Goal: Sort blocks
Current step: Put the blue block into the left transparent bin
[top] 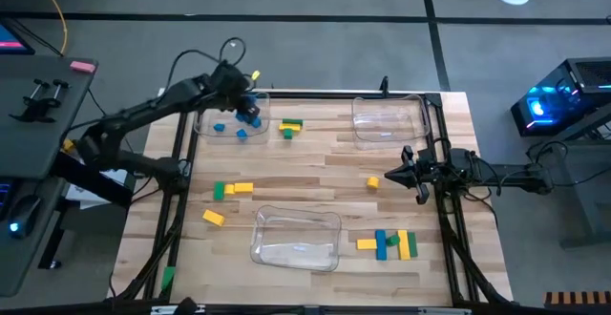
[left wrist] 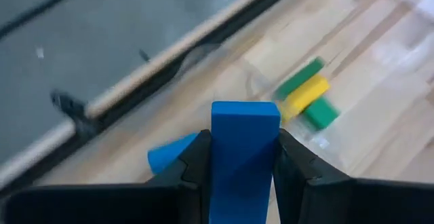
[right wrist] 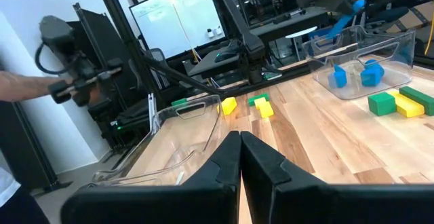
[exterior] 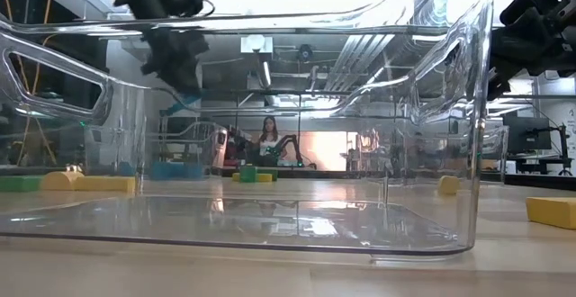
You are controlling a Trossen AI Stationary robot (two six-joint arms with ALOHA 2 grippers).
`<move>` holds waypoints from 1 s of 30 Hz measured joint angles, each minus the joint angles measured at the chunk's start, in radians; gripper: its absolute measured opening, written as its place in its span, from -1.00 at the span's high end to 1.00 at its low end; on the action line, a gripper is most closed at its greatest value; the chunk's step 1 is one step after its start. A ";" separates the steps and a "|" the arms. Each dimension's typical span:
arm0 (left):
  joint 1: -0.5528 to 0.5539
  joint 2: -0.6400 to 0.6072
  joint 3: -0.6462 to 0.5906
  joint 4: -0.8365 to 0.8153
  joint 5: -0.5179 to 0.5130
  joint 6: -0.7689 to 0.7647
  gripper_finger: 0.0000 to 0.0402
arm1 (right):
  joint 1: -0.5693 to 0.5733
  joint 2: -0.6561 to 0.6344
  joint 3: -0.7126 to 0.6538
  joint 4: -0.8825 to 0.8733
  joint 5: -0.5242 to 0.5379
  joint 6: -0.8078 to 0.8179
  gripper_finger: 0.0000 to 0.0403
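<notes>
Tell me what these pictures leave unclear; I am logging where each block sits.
- High view: left pincer covers part of the far-left clear plastic tray, hiding blocks beneath.
- Left wrist view: blue bar block runs off the edge.
- Low view: near clear tray distorts the small blocks behind.

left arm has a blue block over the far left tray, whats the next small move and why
Probably open the left gripper and let the blue block drop. Its fingers clamp the block right above the far left tray, which already holds other blue blocks and no other colour. The right gripper waits shut near the table's right edge.
</notes>
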 joint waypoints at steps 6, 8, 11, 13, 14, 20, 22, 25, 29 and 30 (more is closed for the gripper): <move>0.002 -0.035 -0.031 0.007 0.003 -0.035 0.09 | 0.000 0.000 0.000 0.000 0.000 0.000 0.98; 0.002 -0.034 -0.015 -0.001 0.014 -0.027 -0.05 | 0.000 0.000 0.000 0.000 0.000 0.000 0.98; 0.003 -0.037 0.032 0.012 0.066 -0.021 -0.20 | 0.000 0.000 0.000 0.000 0.000 0.000 0.98; 0.003 -0.037 0.065 0.014 0.115 0.012 -0.25 | 0.000 0.000 0.000 0.000 0.000 0.000 0.98; 0.003 -0.040 0.082 0.026 0.158 0.029 -0.26 | 0.000 0.000 0.000 0.000 0.000 0.000 0.98; -0.030 -0.111 0.075 0.309 0.543 -0.067 -0.27 | 0.000 0.000 0.000 0.000 0.000 0.000 0.98; -0.073 -0.144 0.042 0.437 0.606 -0.165 -0.27 | 0.000 0.000 0.000 0.000 0.000 0.000 0.98; -0.169 -0.200 -0.023 0.586 0.614 -0.271 -0.26 | 0.000 0.000 0.000 0.000 0.000 0.000 0.98; -0.342 -0.273 -0.146 0.812 0.471 -0.439 -0.26 | 0.000 0.000 0.000 0.000 0.001 -0.001 0.98; -0.387 -0.288 -0.178 0.877 0.411 -0.484 -0.26 | 0.000 0.000 0.000 0.001 0.015 -0.009 0.98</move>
